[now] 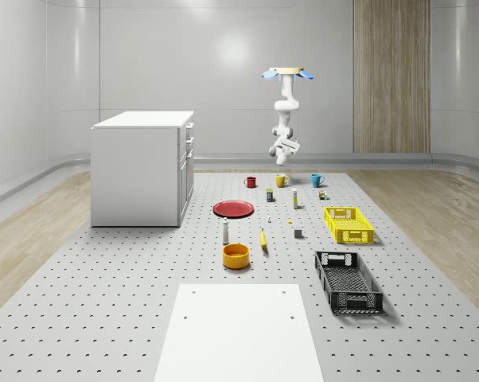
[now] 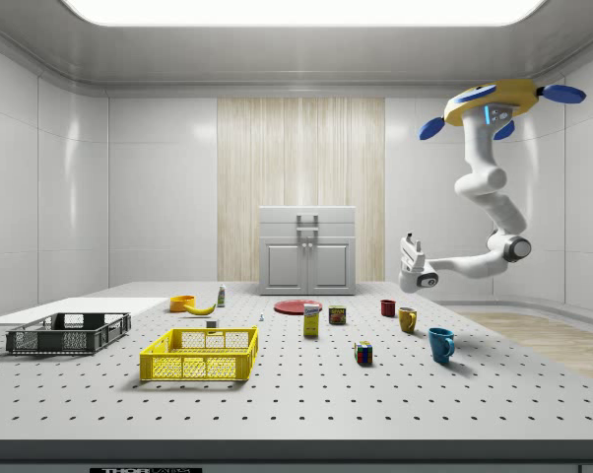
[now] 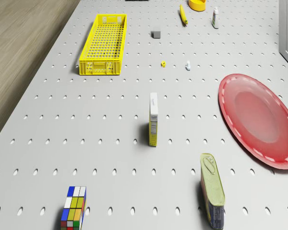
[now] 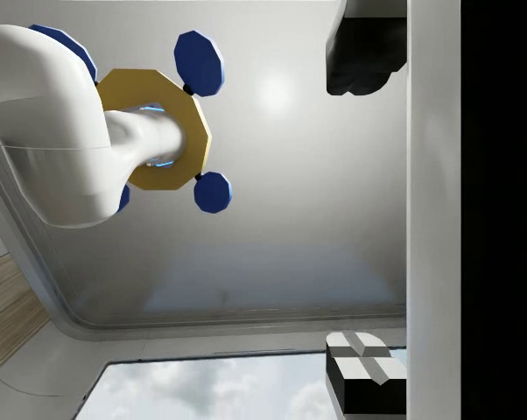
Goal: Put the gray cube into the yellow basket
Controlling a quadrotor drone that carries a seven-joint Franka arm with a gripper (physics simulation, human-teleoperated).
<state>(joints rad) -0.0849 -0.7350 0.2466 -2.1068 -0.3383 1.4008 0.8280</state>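
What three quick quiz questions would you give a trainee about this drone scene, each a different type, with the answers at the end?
1. True or false: the gray cube already lies inside the yellow basket.
2. Multiple choice: the drone is A) landed on the floor, B) hovering high in the air, C) resting in a basket.
3. Fill in: the end effector, hanging in the air off the arm, has its fingers open and holds ____.

Key: 1 false, the cube sits on the perforated mat beside the basket and apart from it; 2 B; 3 nothing.
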